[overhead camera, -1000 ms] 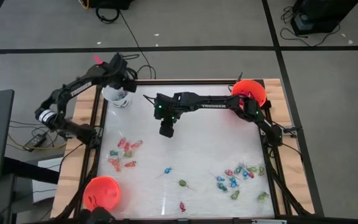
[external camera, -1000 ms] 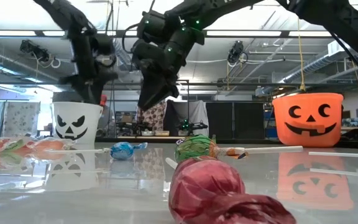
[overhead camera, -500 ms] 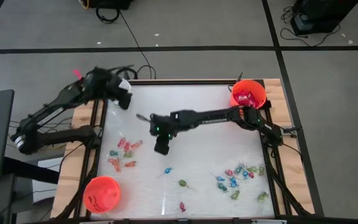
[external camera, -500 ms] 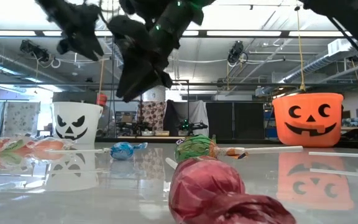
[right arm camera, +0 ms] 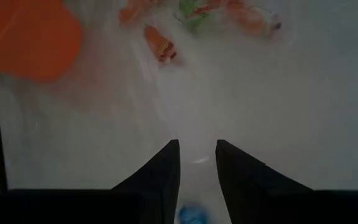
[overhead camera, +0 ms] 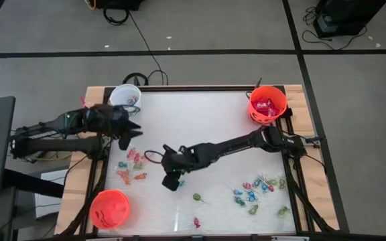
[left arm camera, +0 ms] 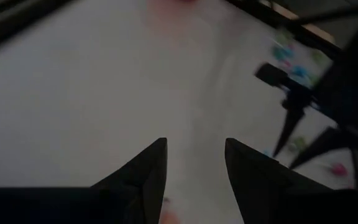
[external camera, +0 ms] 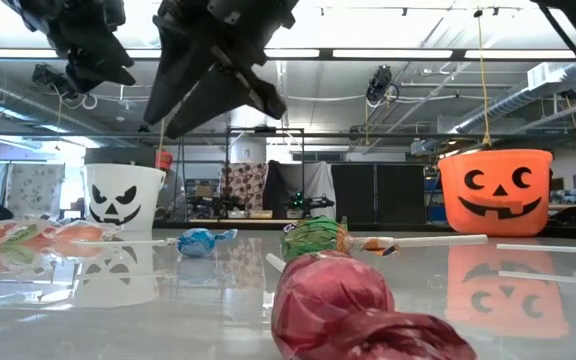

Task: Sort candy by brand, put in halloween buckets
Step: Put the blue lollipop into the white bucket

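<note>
Both gripper [right arm camera: 196, 163] jaws parted, nothing between.

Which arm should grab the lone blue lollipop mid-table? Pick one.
Right. The right gripper hangs open almost over the blue lollipop, which shows between its fingers in the right wrist view. The left gripper is farther off, above the orange-red candy cluster.

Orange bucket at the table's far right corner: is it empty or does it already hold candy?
Holds candy. The high view shows red packets lying inside the orange bucket; how many cannot be told.
</note>
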Controlling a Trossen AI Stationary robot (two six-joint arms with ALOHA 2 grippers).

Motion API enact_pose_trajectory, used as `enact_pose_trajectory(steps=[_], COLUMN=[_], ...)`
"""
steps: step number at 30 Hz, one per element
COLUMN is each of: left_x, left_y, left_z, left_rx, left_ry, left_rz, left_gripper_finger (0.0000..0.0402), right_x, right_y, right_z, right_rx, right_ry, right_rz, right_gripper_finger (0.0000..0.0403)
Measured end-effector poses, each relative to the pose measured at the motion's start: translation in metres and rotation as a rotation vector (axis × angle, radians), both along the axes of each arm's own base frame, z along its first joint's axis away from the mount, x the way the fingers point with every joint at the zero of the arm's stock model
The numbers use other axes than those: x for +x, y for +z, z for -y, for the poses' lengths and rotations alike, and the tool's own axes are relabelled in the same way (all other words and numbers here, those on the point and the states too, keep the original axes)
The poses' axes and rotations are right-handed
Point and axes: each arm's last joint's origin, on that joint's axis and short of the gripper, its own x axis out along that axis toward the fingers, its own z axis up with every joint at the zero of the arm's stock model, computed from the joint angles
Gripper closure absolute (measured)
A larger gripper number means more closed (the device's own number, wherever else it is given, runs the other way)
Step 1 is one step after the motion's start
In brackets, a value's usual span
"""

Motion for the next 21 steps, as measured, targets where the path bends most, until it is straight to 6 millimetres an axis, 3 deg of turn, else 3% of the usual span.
enact_pose_trajectory(steps=[12,21], left_x=[0.015,0.022], left_y=[-0.037,-0.083], left_z=[0.023,0.034], left_rx=[0.022,-0.059], left_ry=[-0.214,-0.419], left_rz=[0.007,0.023], left_gripper_finger=[0.0234,0.0234], right_x=[-0.020,-0.016], right_y=[-0.005,-0.034], right_z=[-0.042,-0.029], right_rx=[-0.001,-0.051], right_ry=[-0.127,-0.020], right_rz=[-0.074,-0.063], right_gripper_finger=[0.0292,0.0289])
